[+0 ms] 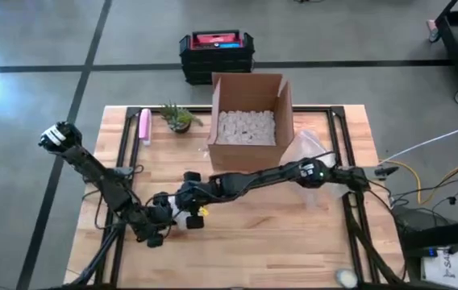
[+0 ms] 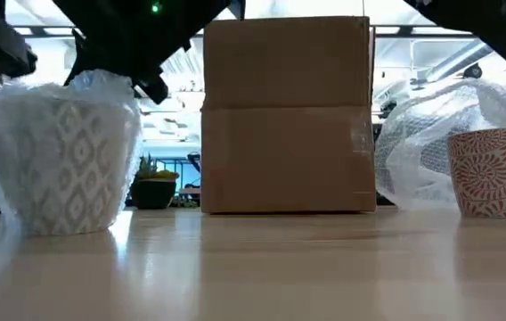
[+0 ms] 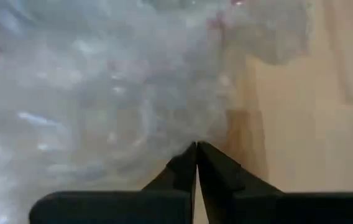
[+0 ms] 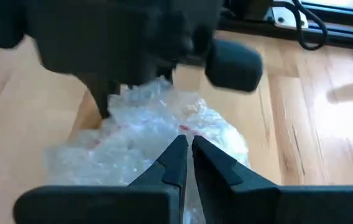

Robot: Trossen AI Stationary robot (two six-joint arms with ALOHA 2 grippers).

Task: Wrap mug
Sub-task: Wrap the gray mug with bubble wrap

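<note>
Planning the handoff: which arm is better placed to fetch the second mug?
Right, probably. The unwrapped mug stands on the table's right side beside loose wrap, near the right arm's base. Both tools, left and right, are pinched on the wrapped mug at the left.

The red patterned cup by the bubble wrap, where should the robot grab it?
Probably at the rim of the red patterned cup, coming down from above. It stands upright and widens toward the top, so the sides could slip. Loose bubble wrap crowds the side toward the cardboard box.
</note>
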